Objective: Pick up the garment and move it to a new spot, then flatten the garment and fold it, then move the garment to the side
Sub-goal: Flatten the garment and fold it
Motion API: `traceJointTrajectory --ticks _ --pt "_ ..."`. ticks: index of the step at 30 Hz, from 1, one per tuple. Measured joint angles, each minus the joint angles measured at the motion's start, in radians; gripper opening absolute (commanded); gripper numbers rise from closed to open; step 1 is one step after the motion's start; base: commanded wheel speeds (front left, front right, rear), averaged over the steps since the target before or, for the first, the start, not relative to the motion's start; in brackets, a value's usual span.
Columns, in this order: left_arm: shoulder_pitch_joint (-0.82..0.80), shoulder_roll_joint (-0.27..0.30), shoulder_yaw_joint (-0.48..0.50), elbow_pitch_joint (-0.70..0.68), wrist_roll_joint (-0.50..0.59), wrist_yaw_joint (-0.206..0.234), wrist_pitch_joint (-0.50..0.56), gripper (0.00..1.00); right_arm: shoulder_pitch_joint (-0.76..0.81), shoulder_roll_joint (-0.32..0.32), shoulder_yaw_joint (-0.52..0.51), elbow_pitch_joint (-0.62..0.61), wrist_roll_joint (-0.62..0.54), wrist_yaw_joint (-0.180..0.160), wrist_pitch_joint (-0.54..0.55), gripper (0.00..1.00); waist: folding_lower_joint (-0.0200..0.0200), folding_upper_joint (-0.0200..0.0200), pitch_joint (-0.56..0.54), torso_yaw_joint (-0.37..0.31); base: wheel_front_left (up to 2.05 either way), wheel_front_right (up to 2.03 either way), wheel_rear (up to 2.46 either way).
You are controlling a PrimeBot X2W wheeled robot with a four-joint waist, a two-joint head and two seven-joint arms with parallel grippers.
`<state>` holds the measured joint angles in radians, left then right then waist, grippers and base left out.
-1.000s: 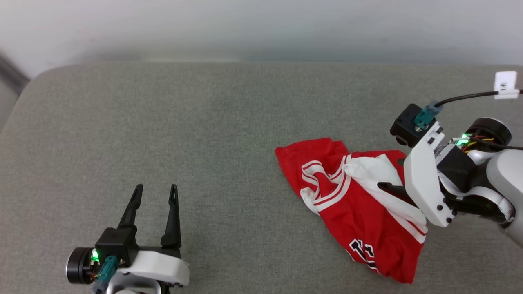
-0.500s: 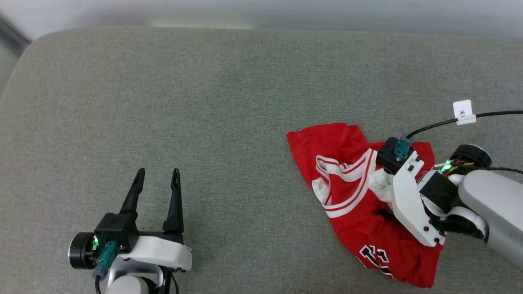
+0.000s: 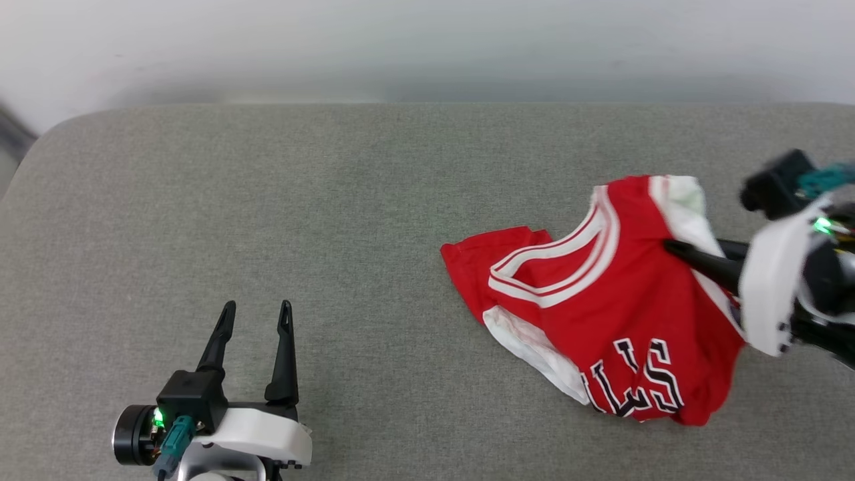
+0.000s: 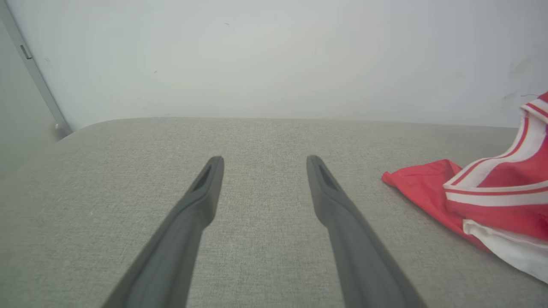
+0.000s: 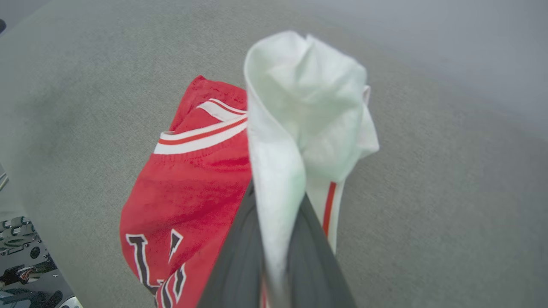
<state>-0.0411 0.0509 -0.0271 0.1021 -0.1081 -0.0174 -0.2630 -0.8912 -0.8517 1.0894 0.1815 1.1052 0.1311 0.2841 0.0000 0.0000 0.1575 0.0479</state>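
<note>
My right fingers [image 3: 688, 257] are clenched on only the shirt [image 3: 621, 294]'s white sleeve [image 5: 299, 107]; my left fingers [image 3: 256, 321] are spread, empty. So thin a pinch could slip as the trailing body drags.

Illumination was bright, even and diffuse, with no glare. In the head view the wall [image 3: 427, 47] was washed pale, and the garment [image 3: 621, 300] cast only a faint, soft shadow on the grey fabric surface [image 3: 334, 200]. The right gripper [image 3: 674, 247] and its wrist housing [image 3: 768, 287] were smeared by motion blur at the right edge. The left gripper [image 3: 256, 308] was sharp, and its green indicator light [image 3: 156, 418] glowed. In the right wrist view the white sleeve [image 5: 308, 98] and the fingers [image 5: 239, 261] were out of focus. In the left wrist view wide-angle distortion bowed the surface's far edge.
</note>
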Motion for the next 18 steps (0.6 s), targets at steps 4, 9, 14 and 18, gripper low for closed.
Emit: traceJointTrajectory --ticks 4,9,14,18 --pt "0.007 0.000 0.000 -0.005 0.000 -0.001 0.000 1.00 0.123 -0.064 -0.073 0.077 0.064 0.000 -0.098 0.00 0.0000 0.0000 -0.006 -0.007 0.00 0.00 0.00" --pt "0.011 0.000 0.007 -0.006 0.004 -0.008 0.000 1.00 0.281 -0.084 -0.123 0.265 0.138 0.000 -0.167 0.00 0.0000 0.0000 0.002 -0.002 0.00 0.00 0.00" --pt "0.011 0.000 0.009 -0.004 0.006 -0.010 0.000 1.00 0.387 -0.031 -0.111 0.414 0.152 0.000 -0.171 0.00 0.0000 0.0001 0.006 0.003 0.00 0.00 0.00" --pt "0.012 0.000 0.005 0.001 0.006 -0.010 0.000 1.00 0.401 0.004 -0.120 0.463 0.152 0.000 -0.200 0.00 0.0000 0.0000 -0.003 0.004 0.00 0.00 0.00"
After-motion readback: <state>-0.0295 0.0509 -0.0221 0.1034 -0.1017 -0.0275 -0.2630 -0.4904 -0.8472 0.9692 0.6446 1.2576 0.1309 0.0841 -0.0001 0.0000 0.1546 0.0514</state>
